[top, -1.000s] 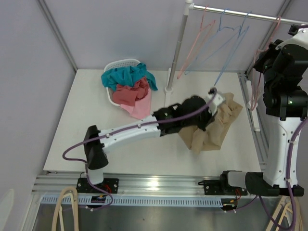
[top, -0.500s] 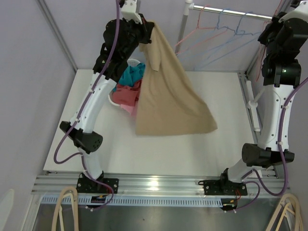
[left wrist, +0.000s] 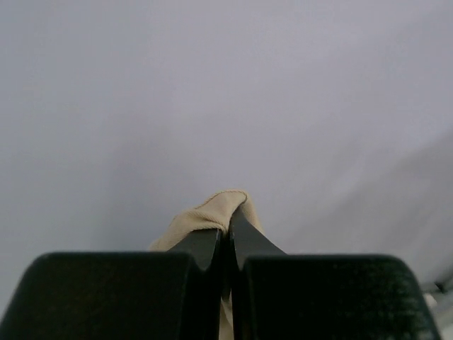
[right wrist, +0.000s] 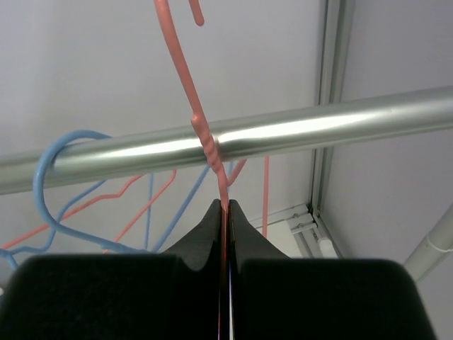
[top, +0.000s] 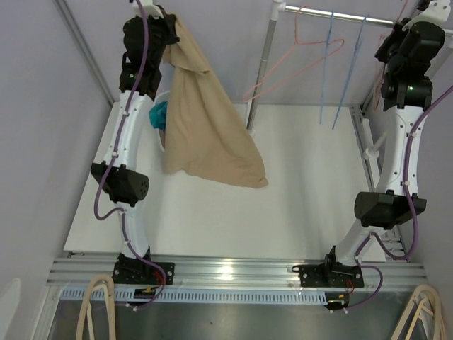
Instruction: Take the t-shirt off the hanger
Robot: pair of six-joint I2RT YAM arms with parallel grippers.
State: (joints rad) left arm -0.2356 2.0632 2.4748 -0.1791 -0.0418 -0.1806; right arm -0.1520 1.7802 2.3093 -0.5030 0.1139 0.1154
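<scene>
The tan t-shirt (top: pixel 209 134) hangs free in the air at the upper left, off any hanger. My left gripper (top: pixel 170 23) is raised high and shut on its top edge; the left wrist view shows a fold of the tan cloth (left wrist: pixel 209 214) pinched between the closed fingers of the left gripper (left wrist: pixel 228 225). My right gripper (right wrist: pixel 225 210) is raised to the metal rod (right wrist: pixel 297 127) and shut on the wire neck of a pink hanger (right wrist: pixel 207 138), whose hook rises past the rod. In the top view the right gripper (top: pixel 423 10) sits at the far right end of the rod.
On the rod (top: pixel 340 17) hang another pink hanger (top: pixel 294 60) and two blue hangers (top: pixel 330 64). The rack's upright pole (top: pixel 260 71) stands at the back middle. A teal cloth (top: pixel 157 113) in the laundry basket peeks out behind the t-shirt.
My left arm lifted the t-shirt off the table, then carried it up and to the left over the basket. My right arm shifted toward the back at the rod's right end. The hangers swung.
</scene>
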